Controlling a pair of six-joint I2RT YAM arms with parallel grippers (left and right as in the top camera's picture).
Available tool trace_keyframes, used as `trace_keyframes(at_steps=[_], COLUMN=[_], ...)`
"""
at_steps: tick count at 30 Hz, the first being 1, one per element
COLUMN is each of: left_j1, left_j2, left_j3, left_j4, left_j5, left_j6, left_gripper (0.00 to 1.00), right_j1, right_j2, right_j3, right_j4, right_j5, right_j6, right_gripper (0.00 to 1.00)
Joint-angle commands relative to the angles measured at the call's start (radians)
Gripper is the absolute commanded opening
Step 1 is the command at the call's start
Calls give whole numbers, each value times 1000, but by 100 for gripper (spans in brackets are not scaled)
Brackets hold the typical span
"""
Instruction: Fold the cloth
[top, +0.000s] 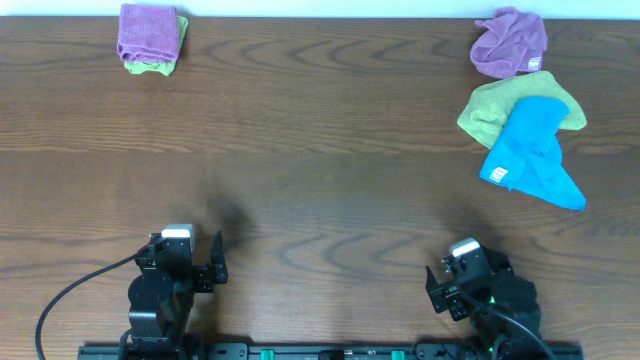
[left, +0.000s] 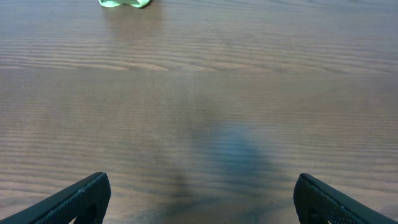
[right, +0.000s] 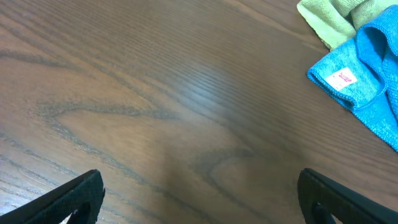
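Fingertips first: my left claw (left: 202, 202) and right claw (right: 202, 196) both stand spread wide, nothing between the fingers, only bare table (top: 320, 150) under them.

Landmark: the cloth (top: 530, 155), sky blue, lying crumpled rather than flat, with its white label (right: 341, 79) on the corner turned toward my right claw.
- Right claw: on the near side of the cloth, apart from it, a little to its left.
- Left claw: well apart from the cloth, far to its left.
- Lime-green cloth (top: 500, 105): touching the cloth; the blue lies over its near part.
- Purple cloth (top: 510, 42): beyond the cloth, just past the green one.
- Folded purple-on-green stack (top: 150, 35): far left of the cloth, out of the way.

Risks, as I judge them:
1. A pinch on the far part of the cloth could catch green fabric too and drag both. The label corner looks safer.
2. Folding it where it lies would press the bunching in; it wants spreading first.
3. My left claw may not reach comfortably; pulling the cloth leftward seems wise.
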Motion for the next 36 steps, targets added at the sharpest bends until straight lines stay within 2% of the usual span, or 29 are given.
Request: trace_keyframes(at_steps=[1, 9, 13, 14, 15, 17, 18, 20, 22, 23, 25, 26, 28, 31, 36], left_j1=[6, 6, 6, 6, 6, 6, 6, 6, 6, 6, 6, 6, 6, 6, 6], left_j2=[-7, -8, -8, -7, -7, -7, -8, -7, -7, -8, -8, -7, -8, -7, -7], left_j3=[-13, -13, -13, -13, -13, -13, -13, -13, -13, -13, -13, -13, -13, -13, -13], left_j4=[4, 4, 4, 4, 4, 4, 4, 4, 4, 4, 4, 4, 4, 4, 4], left_j5=[-6, -6, -6, -6, -6, -6, -6, -6, -6, -6, -6, -6, -6, -6, -6], left_j6=[-10, -10, -10, -10, -10, -10, -10, -10, -10, -10, -10, -10, -10, -10, -10], left_gripper=[95, 95, 96, 95, 95, 95, 95, 95, 95, 95, 95, 95, 95, 95, 95], right_j1=[-3, -3, -3, -3, -3, -3, -3, -3, -3, -3, -5, -6, -21, -82, -226], right_j2=[-11, -11, -11, -11, -11, -11, -11, -11, -11, -11, -6, 10, 97, 306, 675], right_j3=[-14, -14, -14, -14, -14, -13, -13, -13, -13, -13, -13, -13, -13, -2, 140], right_j4=[-1, 10, 253, 312, 397, 471, 487, 522, 613, 644, 666, 654, 661, 769, 873], right_j5=[10, 22, -29, -69, -145, -171, -169, -150, -31, 31, 245, 272, 304, 304, 147], right_j6=[-15, -33, -66, -34, 81, 317, 372, 385, 421, 480, 700, 696, 700, 743, 697], right_gripper=[99, 99, 99, 99, 99, 99, 99, 99, 99, 99, 99, 99, 99, 99, 99])
